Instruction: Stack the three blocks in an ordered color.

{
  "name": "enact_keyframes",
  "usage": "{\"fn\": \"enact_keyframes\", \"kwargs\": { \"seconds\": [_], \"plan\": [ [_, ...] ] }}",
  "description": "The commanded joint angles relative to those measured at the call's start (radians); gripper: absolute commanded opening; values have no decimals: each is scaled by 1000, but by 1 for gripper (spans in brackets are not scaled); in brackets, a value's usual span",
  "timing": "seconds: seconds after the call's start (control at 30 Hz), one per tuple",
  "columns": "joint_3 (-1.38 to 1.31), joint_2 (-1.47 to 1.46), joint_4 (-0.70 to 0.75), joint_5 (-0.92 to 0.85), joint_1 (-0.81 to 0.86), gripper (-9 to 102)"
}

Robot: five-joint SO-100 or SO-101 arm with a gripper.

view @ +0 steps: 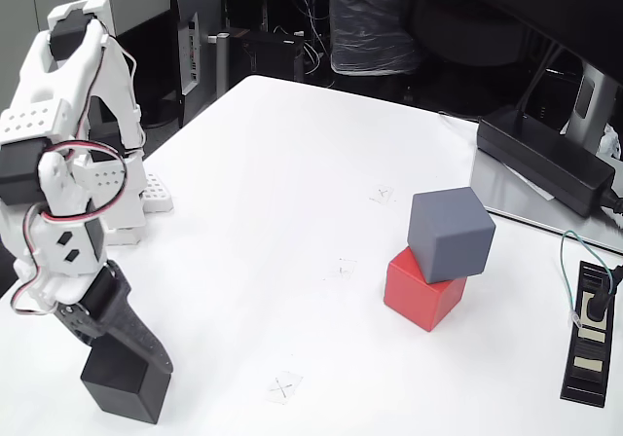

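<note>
Showing the arm at the lower left of the fixed view, with its hand (pixel 122 344) down on the black block (pixel 125 381) near the front edge of the counter (pixel 282 163). A dark finger (pixel 127 324) lies against the block's upper face and side; the second finger is hidden, so whether the hand is clamped on the block or merely resting against it cannot be told. Well apart, toward the right, the grey block (pixel 451 234) sits on the red block (pixel 421 288), turned slightly and overhanging it rather than squared up, which suggests a two-level stack already built and waiting for its third member. The black block is therefore judged to be the last piece, to be lifted and carried across to the top of the grey one; the skewed seating leaves the whole landing face free, but an off-centre release could topple the pile. All three blocks are plain matte cubes with crisp edges and no markings. The counter is smooth, white and faintly glossy, marked with small pencilled crosses (pixel 283 386). A long black power brick (pixel 545 161) lies at the far right edge, and a power strip (pixel 591 334) with a plugged cable lies nearer the front.
</note>
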Motion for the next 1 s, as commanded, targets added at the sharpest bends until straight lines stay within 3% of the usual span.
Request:
{"fn": "enact_keyframes", "kwargs": {
  "seconds": [0.0,0.27,0.5,0.97],
  "plan": [
    [2,6,-8,-12,-5,39],
    [3,5,-74,-12,5,38],
    [-3,-67,-150,-12,8,25],
    [-14,14,-98,-14,-9,21]
  ]
}}
